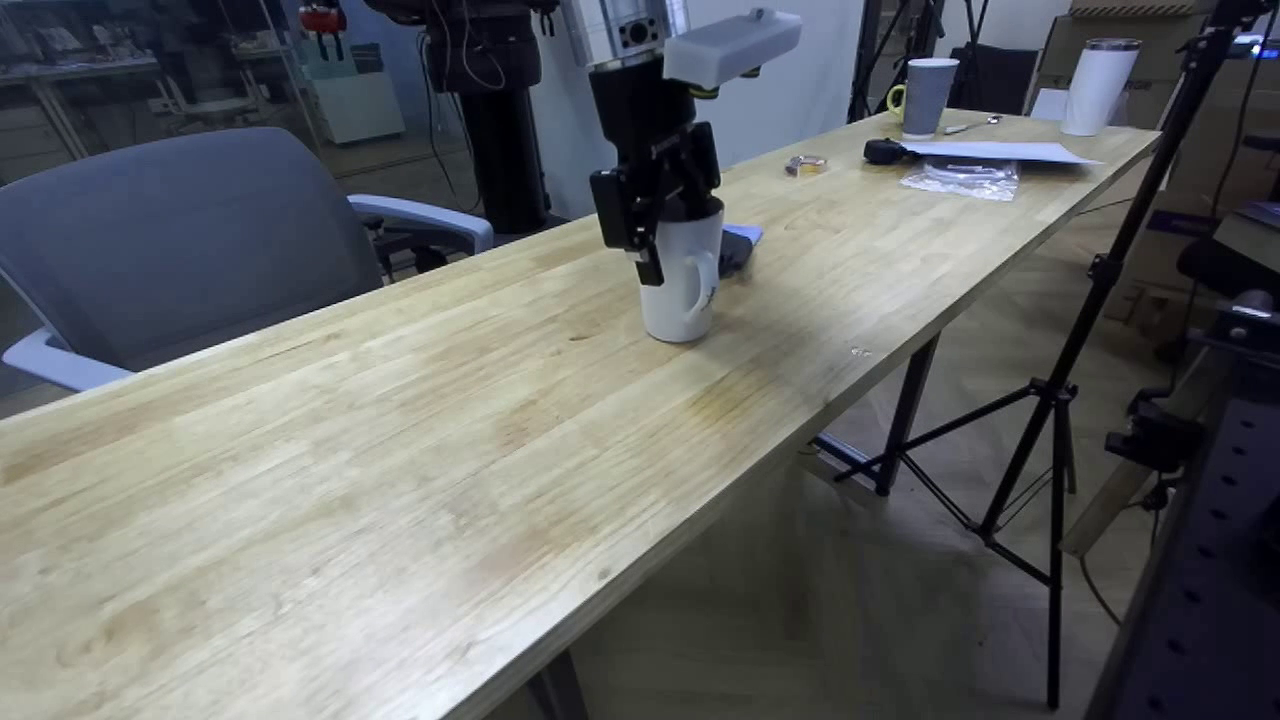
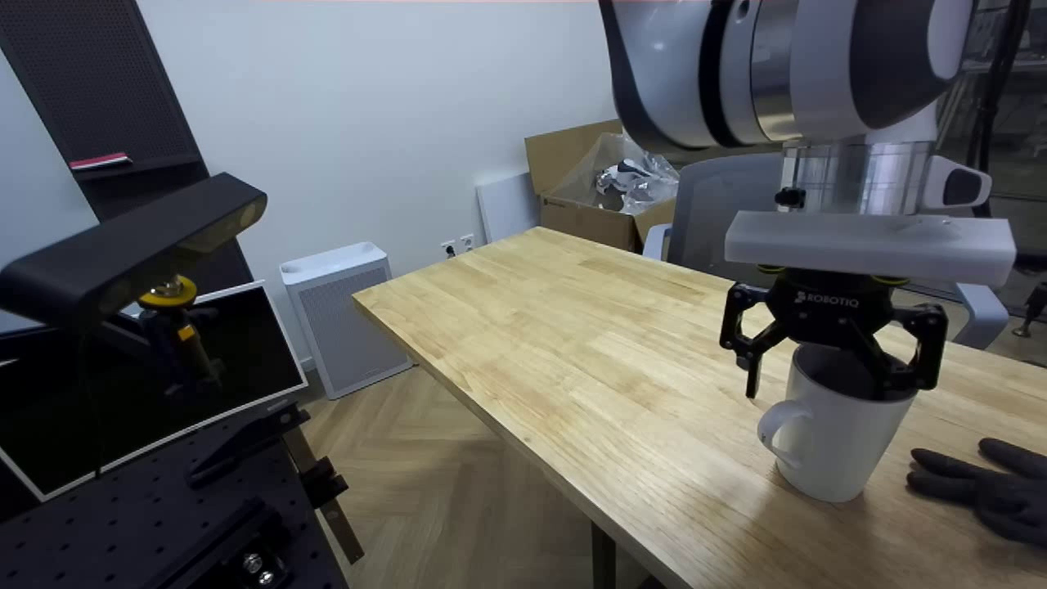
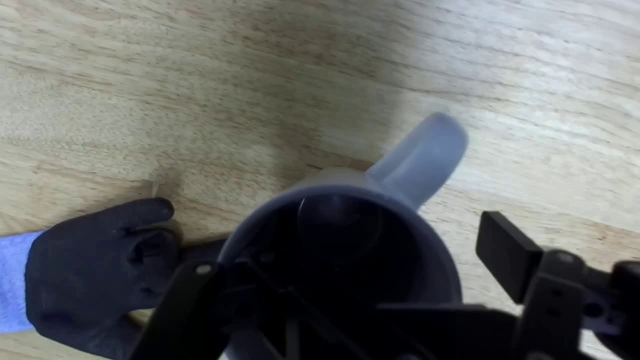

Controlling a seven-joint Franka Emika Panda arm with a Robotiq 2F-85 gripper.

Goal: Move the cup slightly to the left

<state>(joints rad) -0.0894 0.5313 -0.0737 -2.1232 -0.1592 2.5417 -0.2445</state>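
Cup [image 2: 847, 450] stands under the arm [image 2: 785, 74], whose end effector [image 2: 820, 386] points down, spread wide

The cup [image 2: 847, 442] is white, end effector [image 2: 818, 388] black, glove [image 3: 90, 270] dark grey (blue-cuffed).

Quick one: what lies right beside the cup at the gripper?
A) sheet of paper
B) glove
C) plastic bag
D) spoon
B: in an exterior view a dark glove lies beside the cup, and the wrist view shows its blue cuff.
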